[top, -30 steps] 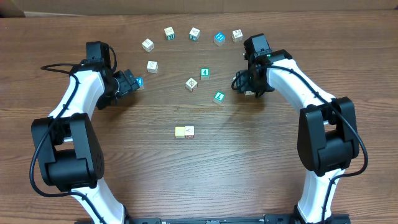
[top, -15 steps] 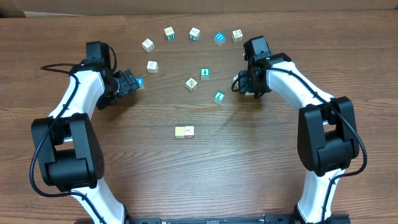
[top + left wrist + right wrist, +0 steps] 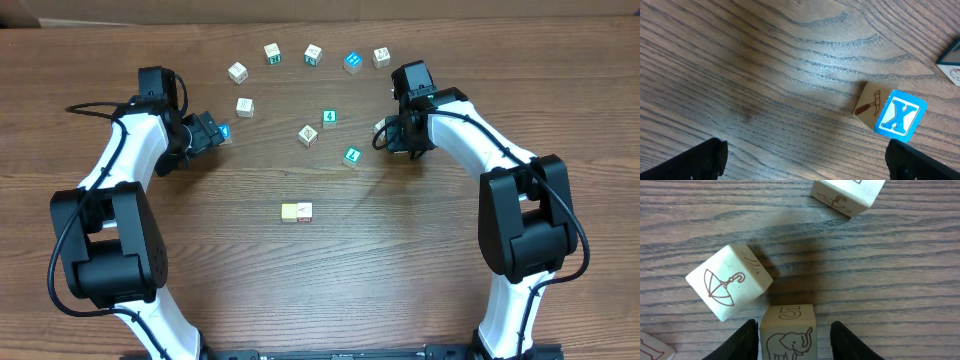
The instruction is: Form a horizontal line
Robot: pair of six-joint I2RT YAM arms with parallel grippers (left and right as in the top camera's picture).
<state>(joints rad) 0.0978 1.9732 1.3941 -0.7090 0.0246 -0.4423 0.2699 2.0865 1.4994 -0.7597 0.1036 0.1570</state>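
At lower centre of the right wrist frame, the elephant cube [image 3: 789, 330] sits between the right end effector's [image 3: 792, 342] parted, unclamped fingers; line [image 3: 297, 211] lies lower left in overhead frame; left end effector [image 3: 807, 157] wide apart

From above I count fourteen small cubes on the surface [image 3: 420, 250]. One is a pale yellow cube [image 3: 290, 211]. Four carry bright faces: a blue cube [image 3: 352, 62], a teal cube [image 3: 329, 118], a second teal cube [image 3: 351, 155] and a blue X cube [image 3: 900, 116]. The other nine look like pale wood, among them the elephant cube [image 3: 788, 330] and the umbrella cube [image 3: 729, 287]. I have two arms: one left pincer [image 3: 805, 160], one right pincer [image 3: 795, 342].
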